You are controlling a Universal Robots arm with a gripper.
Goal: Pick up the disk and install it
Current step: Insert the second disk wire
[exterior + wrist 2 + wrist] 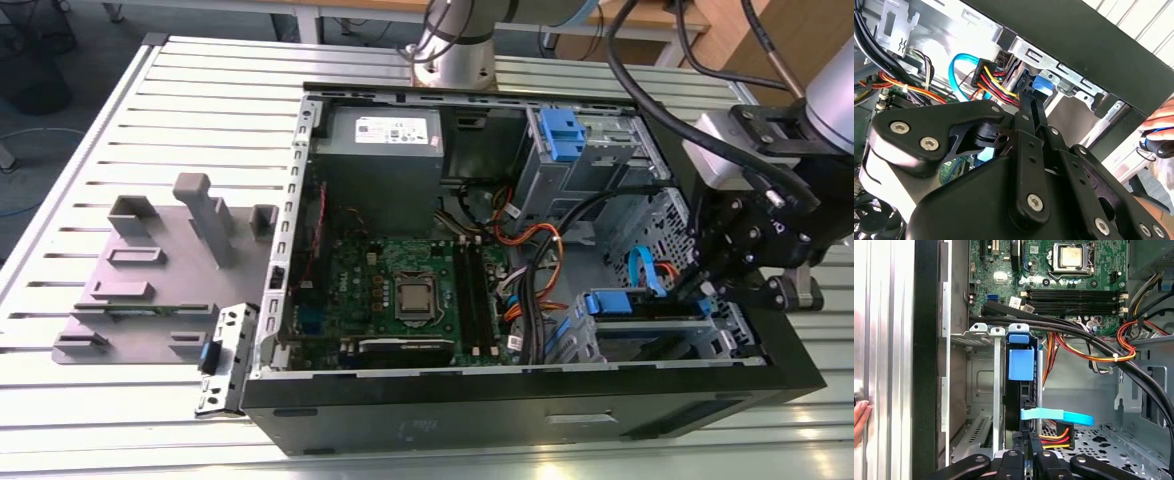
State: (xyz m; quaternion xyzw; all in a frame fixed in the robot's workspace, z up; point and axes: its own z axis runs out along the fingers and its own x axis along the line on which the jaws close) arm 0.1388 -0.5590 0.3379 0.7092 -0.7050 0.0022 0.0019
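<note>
The gripper (747,262) hangs at the open computer case (534,395), over the drive cage (654,335) in the case's corner at the exterior view's right. In the first wrist view its black fingers (1026,460) stand close together at the rear edge of the disk (1021,390), which sits on edge in the cage with its blue rail tab (1020,364) facing out. Whether the fingers press on the disk or merely stand against it, I cannot tell. In the second wrist view the linkage of the gripper (1029,107) points near a different blue piece (1043,86), just beside the bundle of red, yellow and black power wires (994,80).

A light blue flat cable (1056,415) crosses just beside the disk, near its rear end. Thick black cables (1079,335) run over the cage between the disk and the green motherboard (1054,270). Beyond the motherboard from the disk, the grey power-supply box (380,150) fills another corner of the case.

A person's hand (860,420) rests on the slatted table (200,100) just outside the case wall nearest the cage. Right beside the case, at the exterior view's left, stands a grey plastic stand (154,270) with upright posts.
</note>
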